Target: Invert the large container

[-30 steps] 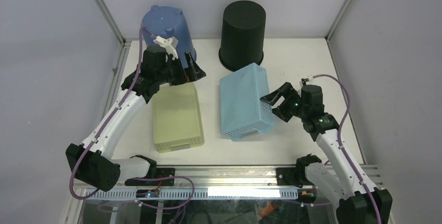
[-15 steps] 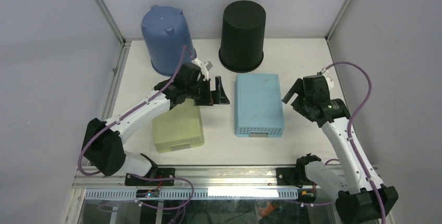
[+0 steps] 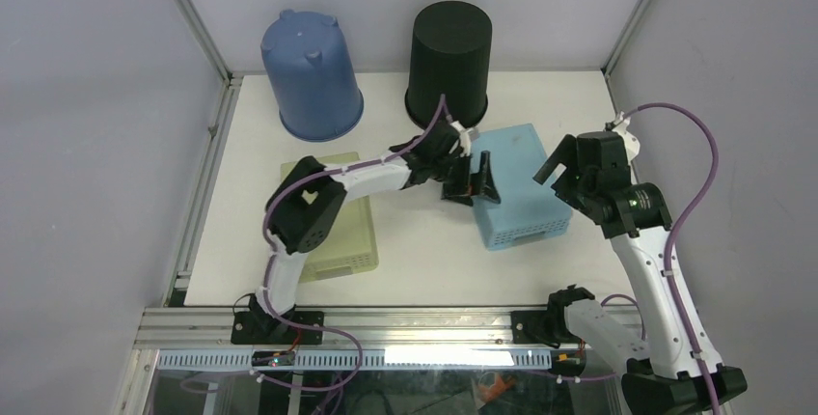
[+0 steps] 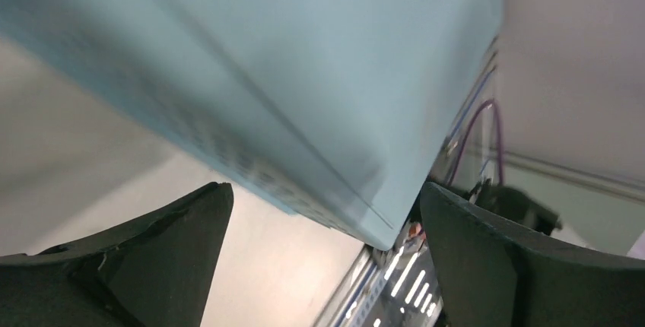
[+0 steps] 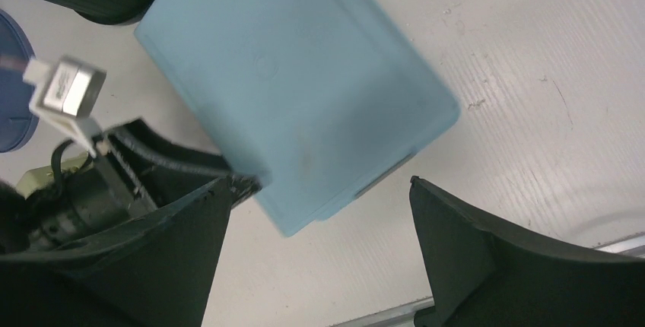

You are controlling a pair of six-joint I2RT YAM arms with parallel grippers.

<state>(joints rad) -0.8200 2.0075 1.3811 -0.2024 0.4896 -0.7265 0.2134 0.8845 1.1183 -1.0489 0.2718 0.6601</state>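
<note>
On the near left of the table (image 3: 424,265) a yellow-green container (image 3: 352,236) is seen lying base up, partly covered by the left arm; to the near right the right arm is raised from its base, and the right gripper (image 3: 562,183) is held over the right-hand edge of the light blue container (image 3: 521,193); its jaws are spread wide, nothing is held between them, and in the right wrist view the container is seen well below them.

The light blue container is found right of the table's middle, resting on the table with its closed base turned upward and its perforated side wall turned toward the near edge; it is set askew to the table's edges.

The left arm is stretched across the table to the container's left edge; the left gripper (image 3: 471,183) is spread fully, and in the left wrist view a corner of the container is seen between the two fingers; whether it is touched cannot be told.

At the far edge a black bucket (image 3: 449,53) is stood upside down just behind the container; a blue bucket (image 3: 311,72) is likewise inverted at the far left.
</note>
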